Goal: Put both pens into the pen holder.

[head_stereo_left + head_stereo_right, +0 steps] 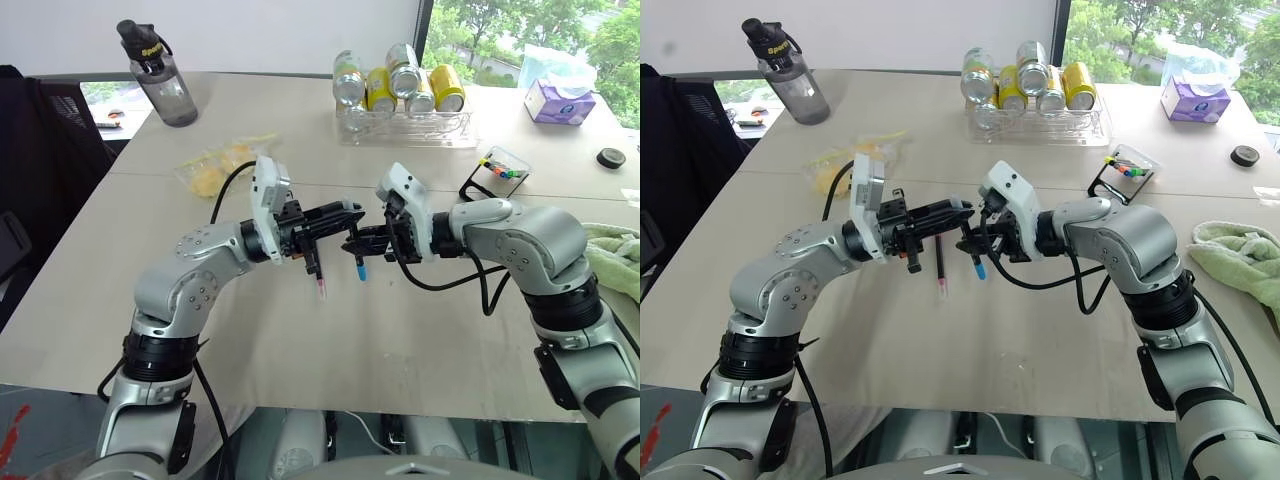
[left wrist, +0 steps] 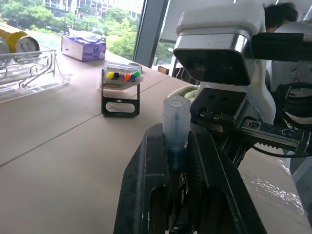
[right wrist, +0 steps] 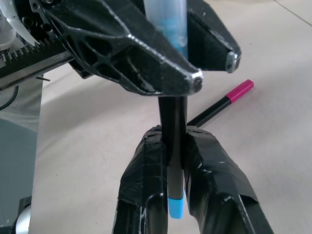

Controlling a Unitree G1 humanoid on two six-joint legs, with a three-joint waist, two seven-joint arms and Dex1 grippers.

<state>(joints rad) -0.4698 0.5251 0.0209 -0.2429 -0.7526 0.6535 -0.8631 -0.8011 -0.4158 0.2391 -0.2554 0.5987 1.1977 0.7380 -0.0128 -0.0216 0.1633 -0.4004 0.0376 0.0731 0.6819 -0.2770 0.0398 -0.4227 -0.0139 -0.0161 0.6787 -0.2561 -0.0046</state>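
Observation:
Above the middle of the table both grippers meet on the blue pen point(image 3: 171, 146), which hangs upright. My left gripper point(image 1: 350, 212) reaches in from the left, its fingers point(image 2: 146, 165) closed around the pen's light blue cap point(image 2: 176, 117). Coming from the right, my right gripper point(image 1: 355, 243) is shut on the black barrel just below, with the blue end point(image 1: 980, 268) sticking out underneath. The pink-ended pen point(image 1: 939, 270) lies flat on the table under the grippers. The pen holder point(image 1: 497, 172), with a black frame and coloured markers, stands on the table at the right rear.
A clear tray point(image 1: 405, 130) of drink cans sits at the back centre, and a tissue box point(image 1: 558, 100) at the back right. A water bottle point(image 1: 160, 75) stands at the back left, near a yellow bag point(image 1: 215, 165). A green towel point(image 1: 615, 255) lies at the right edge.

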